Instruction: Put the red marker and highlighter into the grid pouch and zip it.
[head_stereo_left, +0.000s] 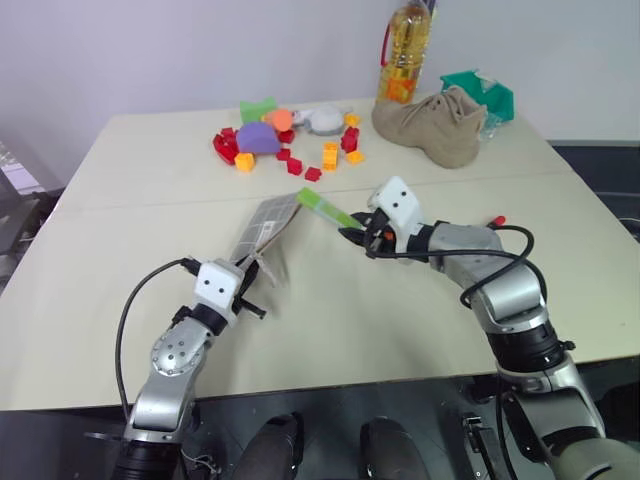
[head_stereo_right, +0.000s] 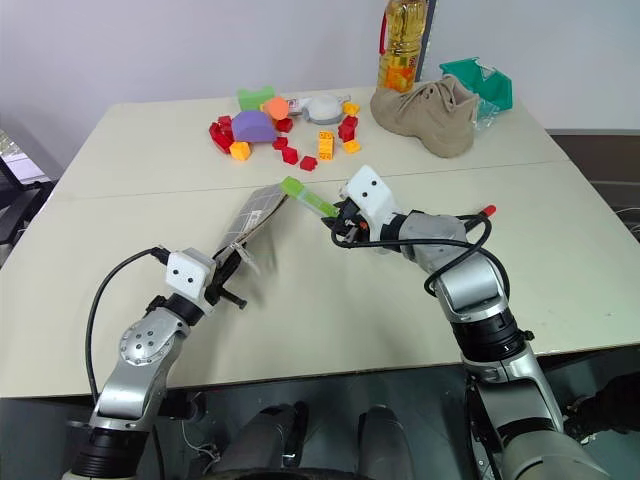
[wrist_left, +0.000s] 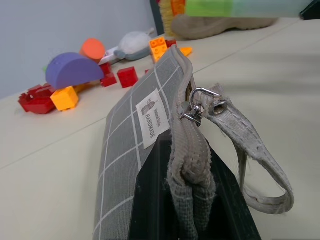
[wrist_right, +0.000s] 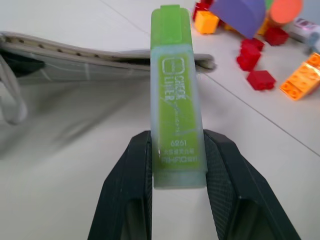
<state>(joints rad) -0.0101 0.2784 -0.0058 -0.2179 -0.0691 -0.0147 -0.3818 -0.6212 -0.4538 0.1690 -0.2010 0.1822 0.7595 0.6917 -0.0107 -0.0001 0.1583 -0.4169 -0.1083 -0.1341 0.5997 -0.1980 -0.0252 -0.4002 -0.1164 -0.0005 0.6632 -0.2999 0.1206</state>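
**Highlighter's in the air, pouch propped up and waiting**

So the right pincer (wrist_right: 175, 165) is pinching the highlighter (wrist_right: 176, 95) by one end, both black pads flat against its sides, the rest sticking out ahead toward the pouch. It's a stubby hard plastic thing, light and stiff, but smooth and a bit slick I'd guess, so a grip low on the body like this could let it swivel if the tip bumps fabric. Probably fine for a short poke into the opening.

The left pincer (wrist_left: 192, 200) is pressed together on the zipper edge of the grid pouch (head_stereo_left: 268, 225), right by the cord loop pull (wrist_left: 260, 160). The pouch is soft fabric, floppy, so it's being held tilted up off the worktop (head_stereo_left: 330, 320) with the far end up in the air near the highlighter's tip. I can't tell how far the mouth is open. Soft stuff like this sags shut, so holding it near the zipper is the sensible spot.

Arm pose: the right forearm comes in from the right, wrist bent, pincer aimed left and a bit down at the pouch's far end. The left forearm reaches forward, pincer roughly level.

The red marker (head_stereo_left: 497, 220) lies on the worktop just behind the right arm, not picked up yet.
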